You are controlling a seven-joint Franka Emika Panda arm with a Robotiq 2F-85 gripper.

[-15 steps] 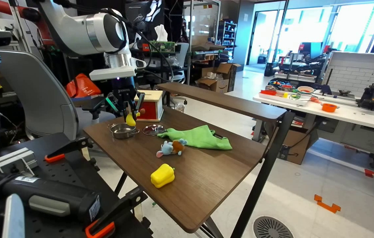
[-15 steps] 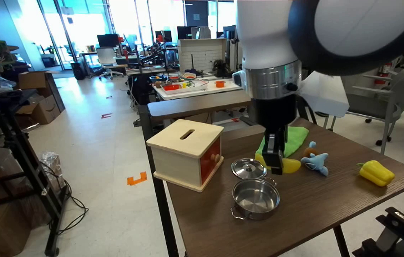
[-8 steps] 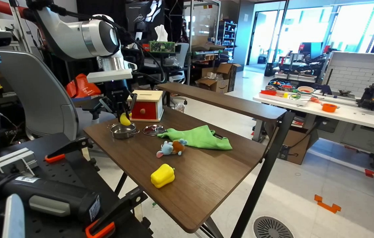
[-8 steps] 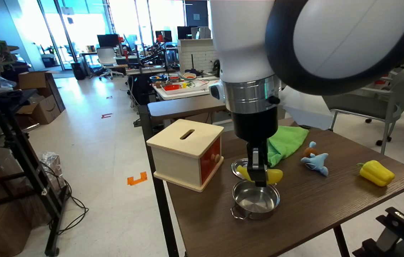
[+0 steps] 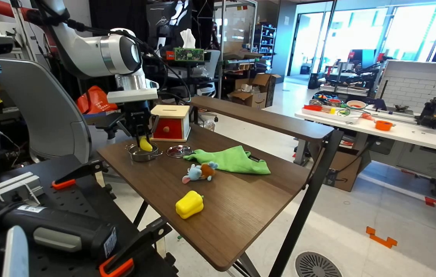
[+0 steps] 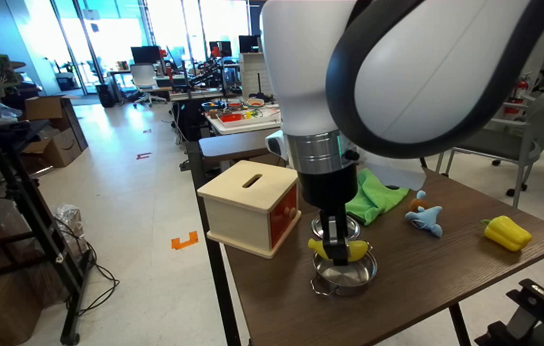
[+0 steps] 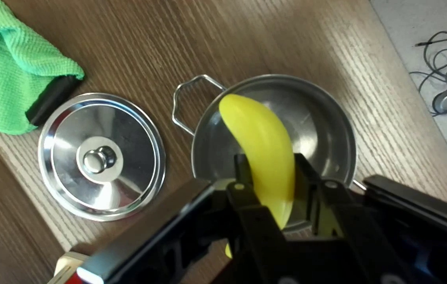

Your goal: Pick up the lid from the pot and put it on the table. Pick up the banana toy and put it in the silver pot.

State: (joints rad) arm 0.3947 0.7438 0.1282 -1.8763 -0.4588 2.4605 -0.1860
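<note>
My gripper is shut on the yellow banana toy, one finger on each side of its middle. In both exterior views the banana toy is at the mouth of the silver pot, tilted. I cannot tell whether it touches the pot. In the wrist view it lies across the pot's opening, and the pot's rim shows around it. The pot is uncovered. The silver lid lies on the table beside the pot, knob up. It also shows in both exterior views, partly hidden by the arm in one.
A wooden box with a red front stands beside the pot and lid. A green cloth with a black thing under it lies near the lid. A plush toy and a yellow pepper lie farther along the table.
My gripper has carried the banana toy from beside the pot to above it, then lowered it to the pot's mouth. The pot and lid have not moved.
</note>
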